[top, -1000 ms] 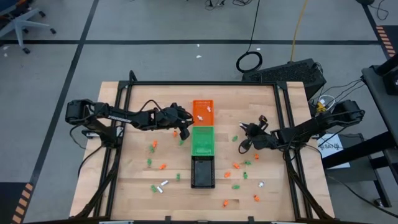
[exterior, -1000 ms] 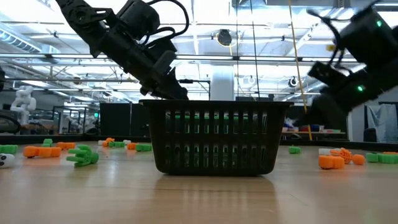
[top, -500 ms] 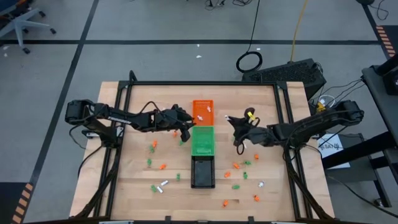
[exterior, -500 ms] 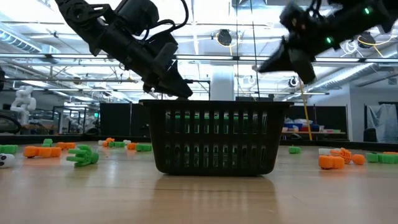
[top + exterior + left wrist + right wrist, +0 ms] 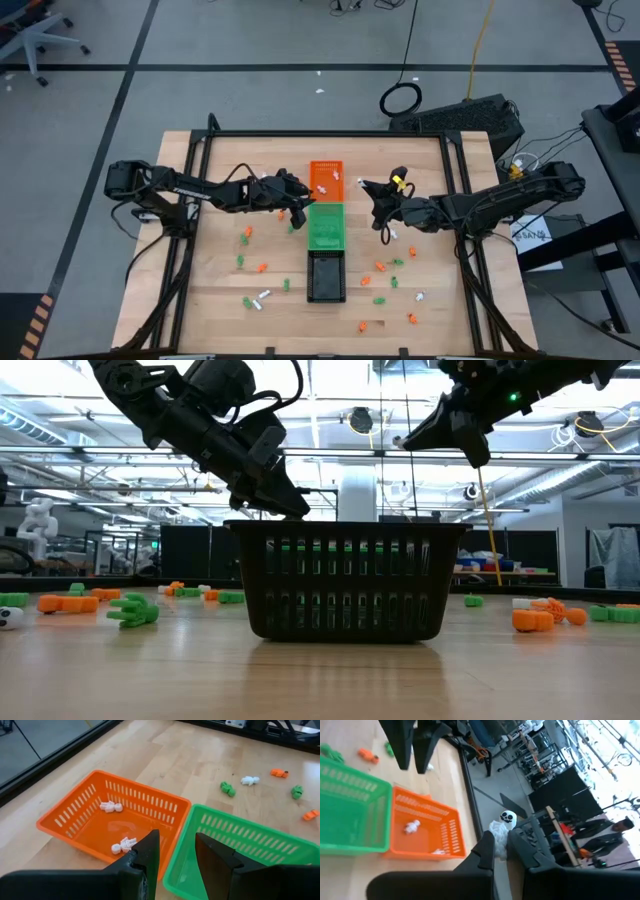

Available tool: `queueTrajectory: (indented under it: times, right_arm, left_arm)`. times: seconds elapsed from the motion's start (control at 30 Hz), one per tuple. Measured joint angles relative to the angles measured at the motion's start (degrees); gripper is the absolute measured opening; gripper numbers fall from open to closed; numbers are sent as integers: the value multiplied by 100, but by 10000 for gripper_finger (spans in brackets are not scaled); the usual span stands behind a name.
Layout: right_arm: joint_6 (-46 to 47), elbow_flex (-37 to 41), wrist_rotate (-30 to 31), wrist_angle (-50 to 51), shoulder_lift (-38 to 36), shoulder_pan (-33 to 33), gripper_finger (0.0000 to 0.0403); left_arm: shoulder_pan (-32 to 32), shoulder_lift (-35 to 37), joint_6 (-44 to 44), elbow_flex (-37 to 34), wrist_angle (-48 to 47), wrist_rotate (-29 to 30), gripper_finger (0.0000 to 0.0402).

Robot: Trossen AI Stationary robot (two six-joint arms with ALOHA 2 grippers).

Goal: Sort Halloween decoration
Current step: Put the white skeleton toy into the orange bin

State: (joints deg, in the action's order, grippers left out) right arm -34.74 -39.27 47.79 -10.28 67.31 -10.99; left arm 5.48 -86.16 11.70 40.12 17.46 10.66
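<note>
Three small trays stand in a row at the table's middle: orange tray (image 5: 325, 178) farthest, green tray (image 5: 325, 225), then black tray (image 5: 326, 275). Two white trinkets (image 5: 112, 806) lie in the orange tray (image 5: 90, 817). Orange, green and white trinkets (image 5: 385, 268) are scattered on the wood on both sides. My left gripper (image 5: 299, 199) (image 5: 177, 852) hangs open and empty over the border between the orange and green tray (image 5: 240, 845). My right gripper (image 5: 368, 192) (image 5: 502, 845) is raised right of the orange tray, shut on a white trinket (image 5: 501, 827). My right gripper pinches a white ghost-like trinket by its lower body (image 5: 499, 836) between the two fingertips. The round head (image 5: 507, 816) sticks out beyond them. The arm reaches in from the table's right, and the trinket is lifted clear of the table.
In the low view the black tray (image 5: 345, 580) stands in front and hides the other two. Loose trinkets lie left (image 5: 135, 610) and right (image 5: 540, 615) of it. A black frame (image 5: 330, 134) borders the table. People stand in the room beyond (image 5: 620, 827).
My right gripper has risen and swung toward the table's left and slightly toward the far edge, from the loose trinkets on the right side to beside the orange tray, carrying the white trinket. My left gripper has stayed near the trays.
</note>
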Motion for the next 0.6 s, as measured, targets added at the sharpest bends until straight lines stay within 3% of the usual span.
queueTrajectory:
  times: [0.6]
  right_arm:
    - [559,0,2,190,-4,-187,4]
  left_arm:
    - [0,274,-2,2,-231,-4,125]
